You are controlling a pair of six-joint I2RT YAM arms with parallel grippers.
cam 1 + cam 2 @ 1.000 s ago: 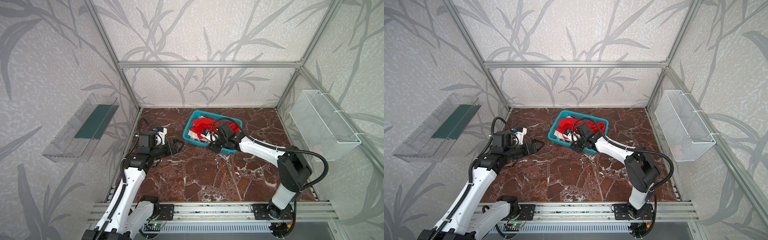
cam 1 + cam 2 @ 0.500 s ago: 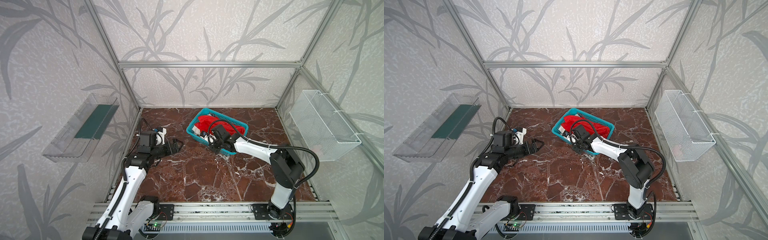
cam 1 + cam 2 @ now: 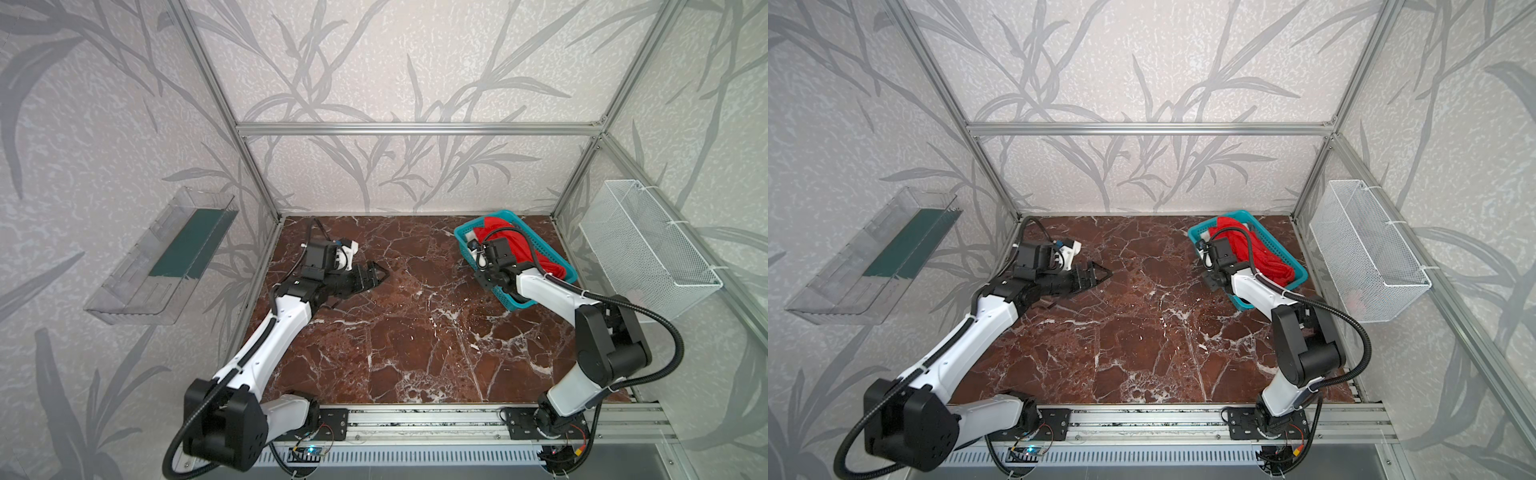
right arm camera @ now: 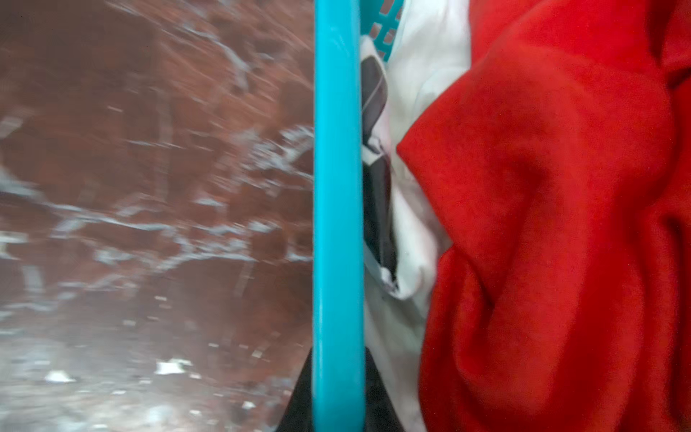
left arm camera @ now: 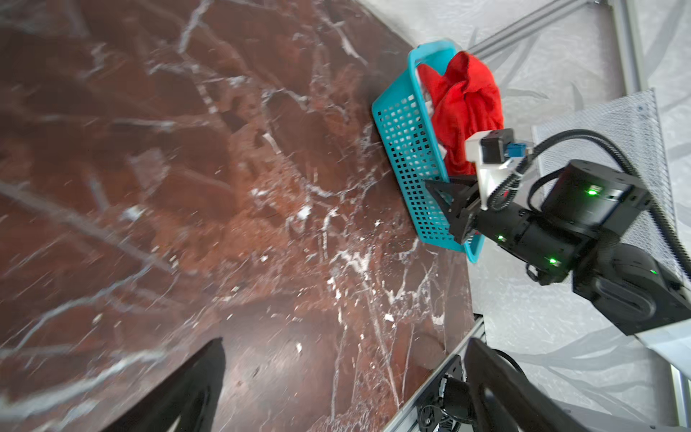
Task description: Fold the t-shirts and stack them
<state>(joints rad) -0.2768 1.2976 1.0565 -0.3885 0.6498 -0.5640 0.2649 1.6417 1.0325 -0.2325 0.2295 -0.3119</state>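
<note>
the teal basket (image 3: 505, 214) sits at the far right of the marble table (image 3: 395, 332), set at an angle close to the right wall. the t-shirts lie bunched inside it. the red tee (image 3: 548, 266) is on top and fills most of the basket, rising above the rim. the white tee (image 4: 422, 74) is pressed against the basket's left wall, with its black mark (image 4: 374, 93) right behind the rim.

the right gripper (image 3: 484, 276) is at the basket's left wall, toward the near end. in the right wrist view the teal rim (image 4: 338, 187) runs straight between its two dark fingers (image 4: 299, 404), one outside the basket and one inside, so the pincer is clamped on the rim. it touches neither shirt. the left wrist view shows the same grip from the side, with the right gripper (image 5: 445, 198) against the lattice wall (image 5: 407, 157).

the left gripper (image 3: 374, 276) hangs over the left part of the table, well apart from the basket, and points right. its jaws stand wide apart with nothing between them, as the left wrist view shows (image 5: 344, 392).

a wire bin (image 3: 648, 249) hangs on the right wall and a clear tray (image 3: 166, 257) on the left wall.
</note>
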